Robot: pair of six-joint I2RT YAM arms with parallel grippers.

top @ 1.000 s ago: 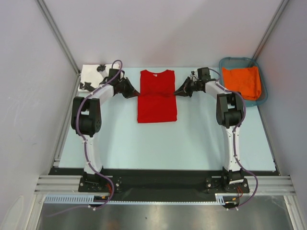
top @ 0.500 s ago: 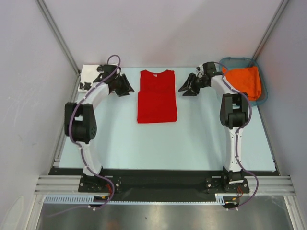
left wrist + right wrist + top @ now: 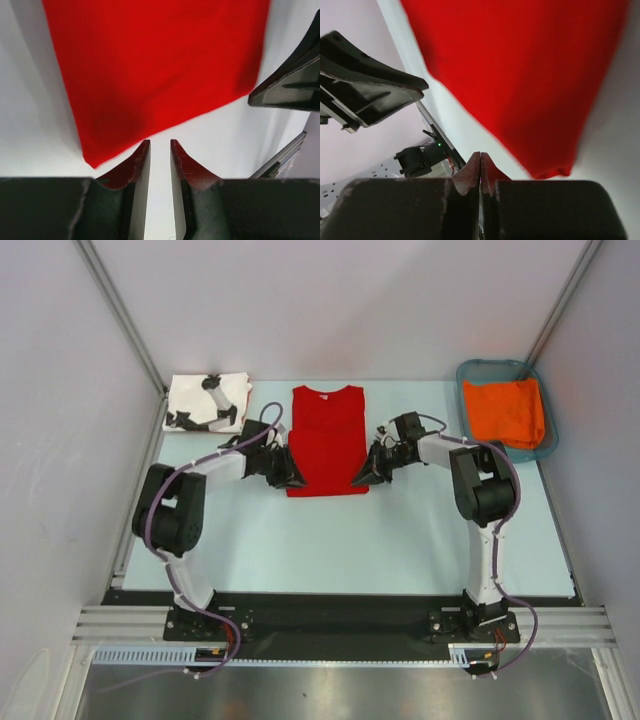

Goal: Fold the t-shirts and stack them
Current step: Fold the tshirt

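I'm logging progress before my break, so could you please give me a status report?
Left gripper slightly open, empty; right gripper shut, empty. Both at near corners of red t-shirt, folded flat. White t-shirt far left, not stacked. Nothing blocking.

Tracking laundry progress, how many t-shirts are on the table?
2: the red t-shirt in the middle, the white printed t-shirt at the far left corner. The orange cloth in the teal basket may be another.
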